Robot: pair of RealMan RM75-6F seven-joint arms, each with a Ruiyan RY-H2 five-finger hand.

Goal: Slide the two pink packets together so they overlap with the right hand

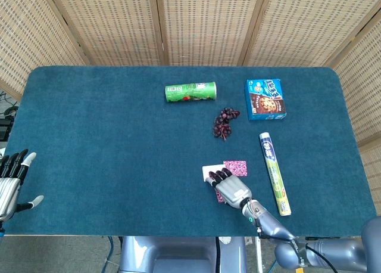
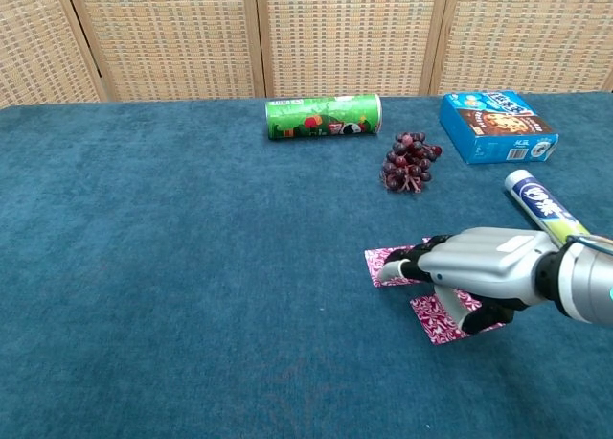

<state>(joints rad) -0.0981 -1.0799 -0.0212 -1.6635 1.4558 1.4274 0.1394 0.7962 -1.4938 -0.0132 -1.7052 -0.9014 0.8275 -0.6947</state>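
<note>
Chest view puts your right hand [image 2: 479, 266] low on the table [image 2: 172, 266], palm down, fingers [image 2: 407, 259] stretched flat toward the left and pressing on the farther pink packet [image 2: 383, 264]; nothing is gripped, it only presses. Nearer pink packet [image 2: 436, 322] lies just under the heel of that hand, partly covered; whether the two packets overlap cannot be told from here. Head view shows the farther one poking out pale at the fingertips, with a pink patch [image 1: 236, 167] showing just beyond the hand [image 1: 229, 188]. Your left hand [image 1: 11, 183] sits at the near left edge, off the cloth, fingers spread, holding nothing. Right of the working hand lies a long tube [image 2: 544, 204], near but apart. Beyond that, a bunch of grapes [image 2: 410, 161]. Farthest back, a green can [image 2: 324, 116] on its side and a blue cookie box [image 2: 496, 125].
</note>
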